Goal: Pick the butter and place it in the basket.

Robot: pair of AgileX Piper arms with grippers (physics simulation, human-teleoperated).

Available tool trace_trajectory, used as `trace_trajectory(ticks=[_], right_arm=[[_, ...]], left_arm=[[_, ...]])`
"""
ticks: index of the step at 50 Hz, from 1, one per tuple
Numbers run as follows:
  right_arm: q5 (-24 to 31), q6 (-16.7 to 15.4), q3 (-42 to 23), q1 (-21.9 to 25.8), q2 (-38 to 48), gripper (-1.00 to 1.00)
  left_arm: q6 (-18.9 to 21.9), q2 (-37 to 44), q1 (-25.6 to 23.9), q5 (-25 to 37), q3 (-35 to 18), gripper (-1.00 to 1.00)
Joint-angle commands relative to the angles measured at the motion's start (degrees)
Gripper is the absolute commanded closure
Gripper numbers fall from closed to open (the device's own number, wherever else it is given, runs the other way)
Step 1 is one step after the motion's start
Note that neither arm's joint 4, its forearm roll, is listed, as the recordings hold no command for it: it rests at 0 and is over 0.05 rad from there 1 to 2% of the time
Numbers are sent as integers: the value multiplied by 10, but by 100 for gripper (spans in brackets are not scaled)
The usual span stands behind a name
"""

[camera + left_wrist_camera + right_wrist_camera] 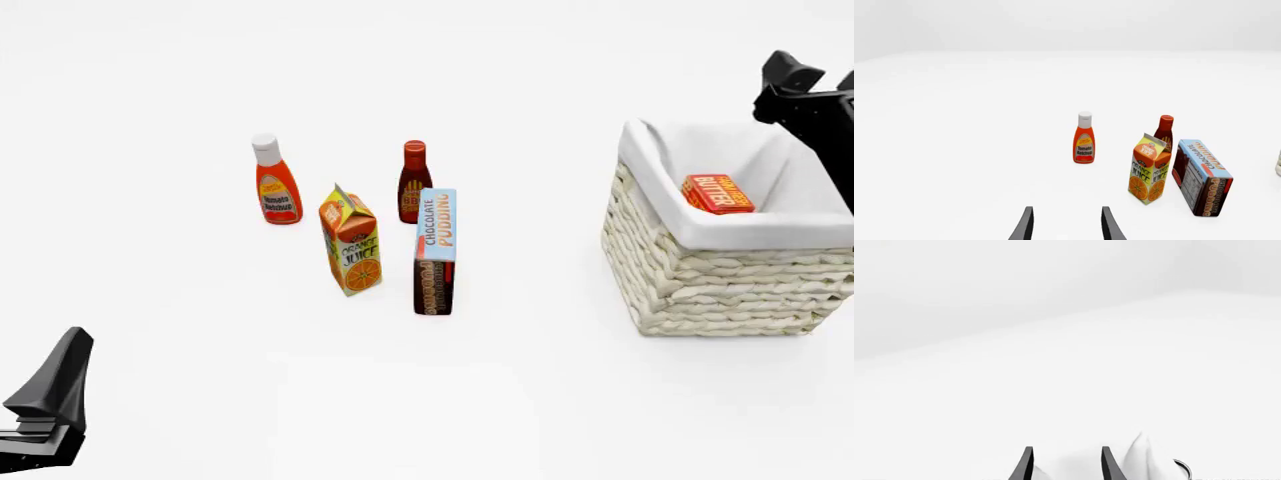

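Note:
The butter, a red and orange box, lies tilted inside the basket against its white cloth lining, at the right of the front view. My right gripper hovers above the basket's far right corner, apart from the butter. In the right wrist view this gripper is open with nothing between its fingers, and a fold of white lining shows below them. My left gripper is open and empty near the table's front left corner.
A group of groceries stands left of the basket: a ketchup bottle, an orange juice carton, a dark red sauce bottle and a chocolate pudding box. The left wrist view faces them.

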Motion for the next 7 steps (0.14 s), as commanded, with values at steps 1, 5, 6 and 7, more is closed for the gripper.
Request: trace_trajectory(ticks=[1, 5, 6, 7], right_arm=[[25, 6, 40, 14, -80, -100], [39, 9, 53, 21, -113, -100], [44, 11, 59, 24, -127, -100], [49, 11, 62, 26, -137, -100]], left_arm=[[0, 0, 0, 0, 0, -100], [0, 0, 0, 0, 0, -100], [0, 0, 0, 0, 0, -100], [0, 0, 0, 0, 0, -100]])
